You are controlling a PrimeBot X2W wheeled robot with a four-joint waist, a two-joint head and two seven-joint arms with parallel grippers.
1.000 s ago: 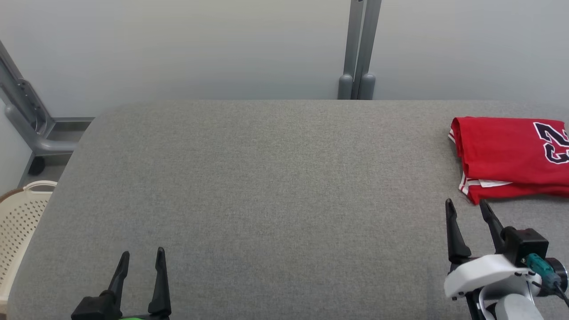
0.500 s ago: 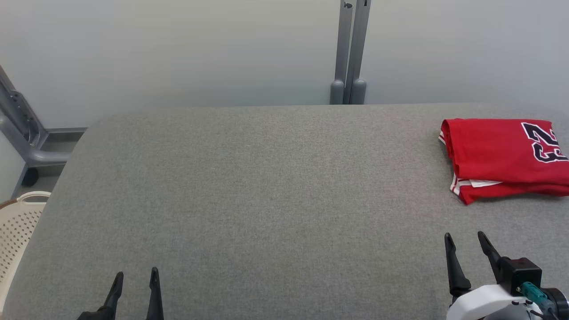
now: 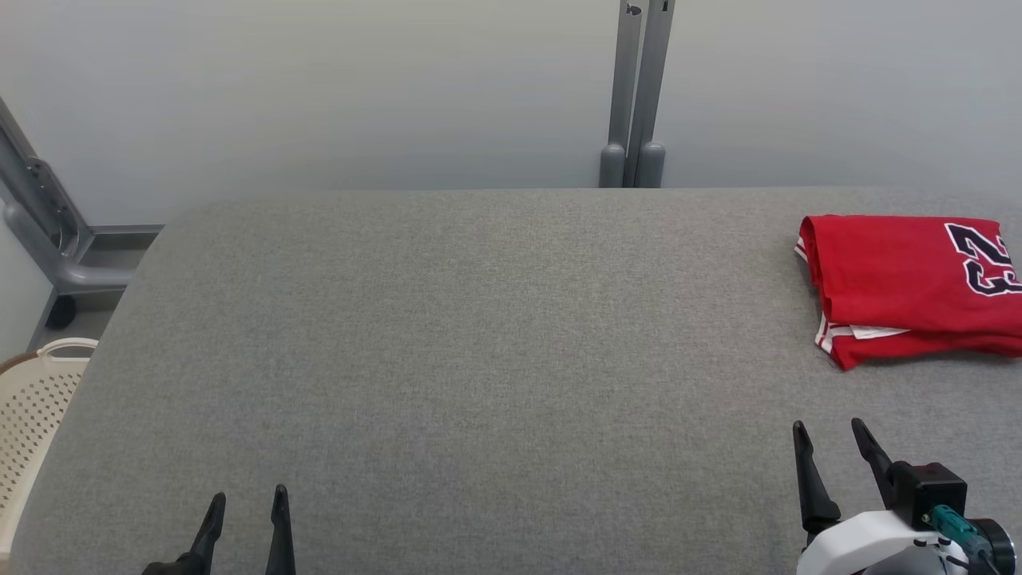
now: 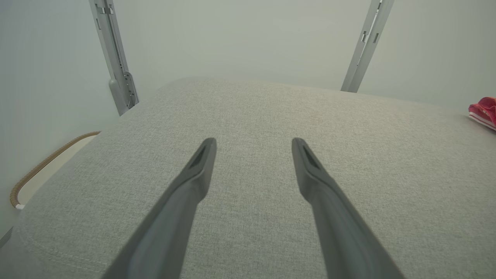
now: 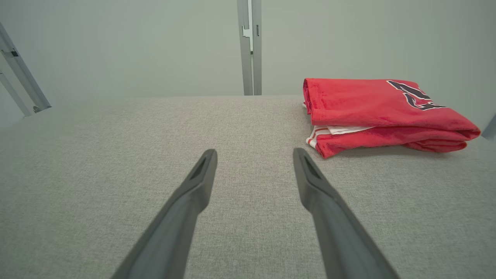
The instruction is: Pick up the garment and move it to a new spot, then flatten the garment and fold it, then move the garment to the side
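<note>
- Risk comes first: the red jersey (image 3: 902,279) lies folded at about 2 o'clock on the grey cloth-covered counter (image 3: 479,359). Its right part runs past the head view's right border, so I cannot tell how close it sits to the counter's end. A careless nudge toward 3 o'clock might push it over.
- Loose layering is the second worry. A white-trimmed layer pokes out at the bundle's near-left corner, around 7 o'clock of the stack. A fingertip sweeping across that corner would probably drag the layers apart and spoil the fold.
- Cloth on cloth likely grips, so a sideways shove would bunch the jersey rather than slide it.
- Judging by how it lies, folded and set aside, the task looks all but finished. Needless contact is the main hazard now.
- Right tool (image 3: 827,427) sits at 5 o'clock in the head view, its two dark fingers spread apart and grasping nothing, aimed toward 12 o'clock. The jersey lies near but apart, at about 1 o'clock from the tips, with bare counter between.
- Left tool (image 3: 247,495) sits at 7 o'clock, fingers likewise parted and empty, well apart from the jersey.
- Whether either tool touches the counter I cannot tell; both look low over it.
- Cream perforated basket (image 3: 32,415) stands at 8 o'clock, beside the counter's left end, clear of the left arm.
</note>
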